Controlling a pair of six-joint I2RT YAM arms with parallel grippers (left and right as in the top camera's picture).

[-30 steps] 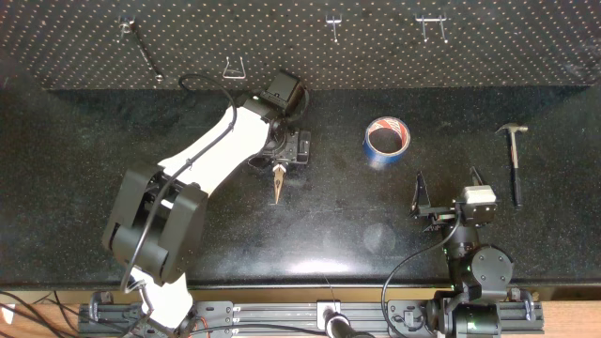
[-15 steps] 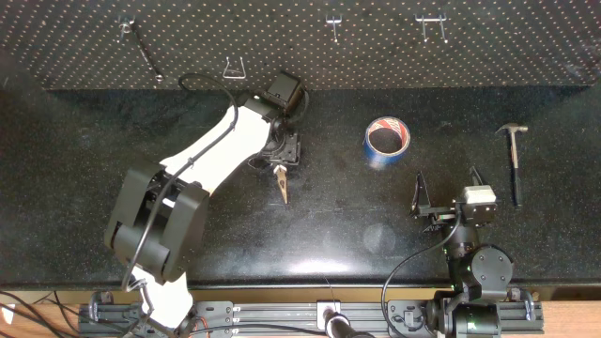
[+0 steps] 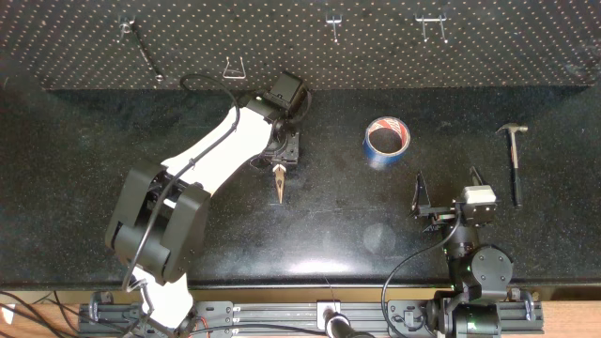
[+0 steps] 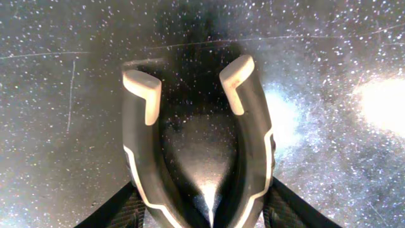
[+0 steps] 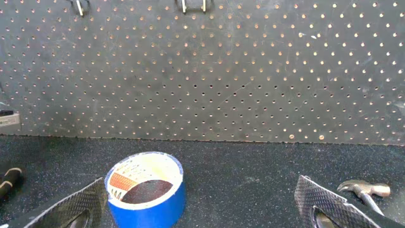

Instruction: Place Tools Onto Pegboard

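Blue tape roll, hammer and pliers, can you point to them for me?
Blue tape roll point(image 5: 149, 206), right wrist view, on its blue outer wall.
Steel-headed hammer with black handle point(image 3: 515, 169), top view, on the middle of its handle.
Black-handled pliers point(image 4: 139, 158), left wrist view, on one curved handle.

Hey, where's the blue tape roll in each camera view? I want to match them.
Top view: tape roll right of centre, before the pegboard.
Left wrist view: not in it.
Right wrist view: tape roll ahead of the open right hand, before the pegboard.
Shared landmark: the hammer, to the robot's right of the tape roll.
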